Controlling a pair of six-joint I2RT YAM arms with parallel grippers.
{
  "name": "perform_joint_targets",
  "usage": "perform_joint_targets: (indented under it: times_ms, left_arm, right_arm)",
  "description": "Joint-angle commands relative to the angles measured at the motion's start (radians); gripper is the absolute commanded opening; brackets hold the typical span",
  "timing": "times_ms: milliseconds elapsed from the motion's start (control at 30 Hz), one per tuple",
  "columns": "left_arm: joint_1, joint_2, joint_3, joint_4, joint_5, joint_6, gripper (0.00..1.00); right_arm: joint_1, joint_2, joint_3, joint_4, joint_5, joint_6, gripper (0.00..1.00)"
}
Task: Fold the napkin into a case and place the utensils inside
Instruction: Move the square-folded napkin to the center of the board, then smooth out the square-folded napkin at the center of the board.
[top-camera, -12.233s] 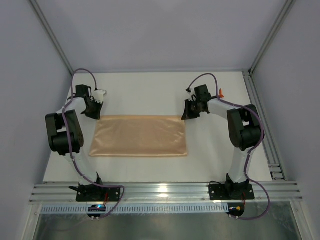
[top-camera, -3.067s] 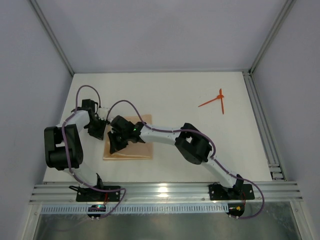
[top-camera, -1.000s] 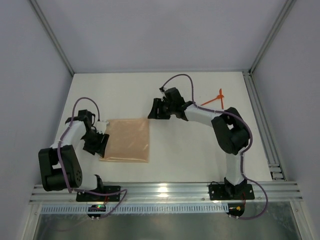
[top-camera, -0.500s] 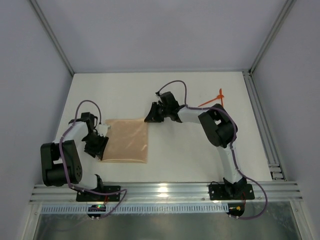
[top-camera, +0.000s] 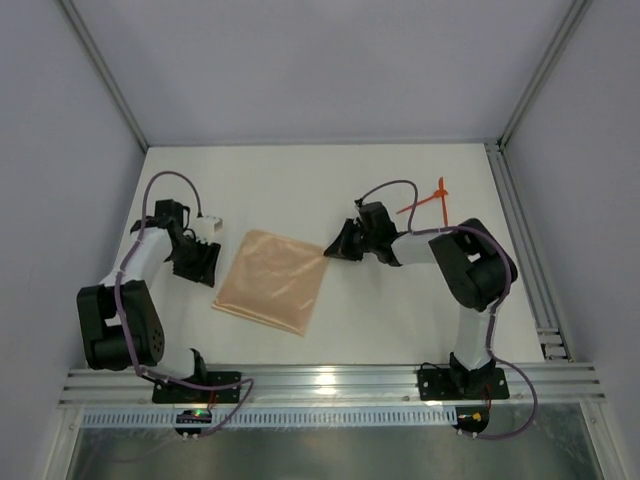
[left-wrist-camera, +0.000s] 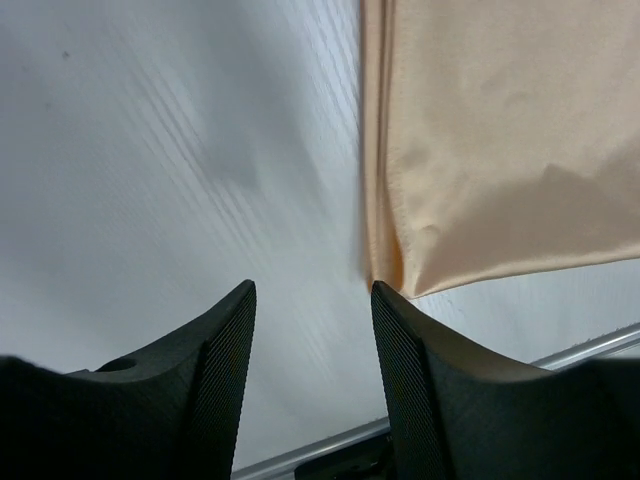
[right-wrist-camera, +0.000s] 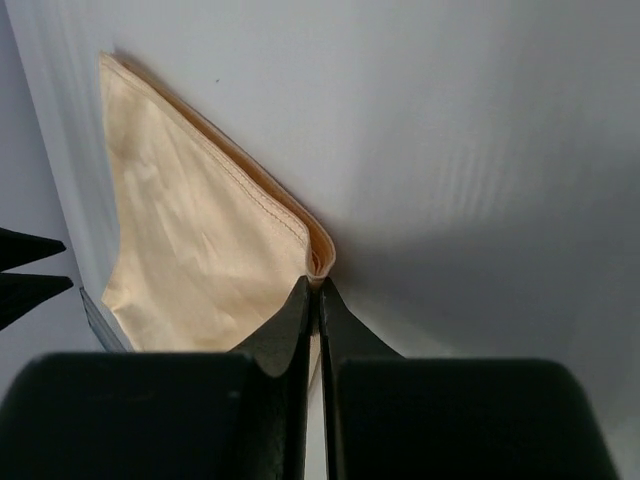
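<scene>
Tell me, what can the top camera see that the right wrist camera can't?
Only the top camera shows the two utensils, crossed, lying apart from the napkin on its right, and the napkin's whole tilted shape. Only the right wrist camera shows the right gripper pinched shut on the napkin's corner, with its layered, stitched edge. Both show the peach napkin on the white table.

Even, bright overhead light; soft shadows on the worktop; wrist views mostly sharp, near jaws clear
</scene>
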Motion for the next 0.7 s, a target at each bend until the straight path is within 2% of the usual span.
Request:
perform_joint_targets:
  times_ms: [0, 200, 233, 267, 300, 367, 533, 633, 667]
  left_arm:
    - [-0.010, 0.017, 0.086, 0.019, 0.071, -0.019, 0.53]
    - [-0.096, 0.057, 0.112, 0.032, 0.046, -0.053, 0.54]
    - [-0.110, 0.063, 0.108, 0.034, 0.040, -0.058, 0.54]
    - [-0.121, 0.071, 0.105, 0.035, 0.040, -0.061, 0.54]
    - [-0.166, 0.072, 0.092, 0.038, 0.039, -0.064, 0.54]
    - [-0.199, 0.071, 0.072, 0.040, 0.034, -0.075, 0.53]
    - [-0.230, 0.068, 0.020, 0.058, 0.013, -0.078, 0.49]
    - [-0.243, 0.088, 0.005, 0.051, -0.024, -0.066, 0.38]
    - [-0.243, 0.091, -0.003, 0.051, -0.044, -0.063, 0.36]
  right_arm:
    - [-0.032, -0.134, -0.088, 0.041, 0.090, -0.014, 0.03]
    - [-0.046, -0.216, -0.197, 0.058, 0.141, -0.009, 0.04]
    - [-0.048, -0.218, -0.198, 0.053, 0.141, -0.012, 0.08]
    - [-0.048, -0.220, -0.198, 0.046, 0.136, -0.015, 0.19]
    - [-0.048, -0.221, -0.198, 0.033, 0.135, -0.018, 0.25]
    - [-0.048, -0.264, -0.210, -0.002, 0.154, -0.035, 0.33]
    - [-0.023, -0.420, -0.225, -0.138, 0.282, -0.124, 0.34]
    - [0.056, -0.503, -0.205, -0.224, 0.432, -0.189, 0.34]
    - [0.124, -0.512, -0.198, -0.243, 0.488, -0.221, 0.34]
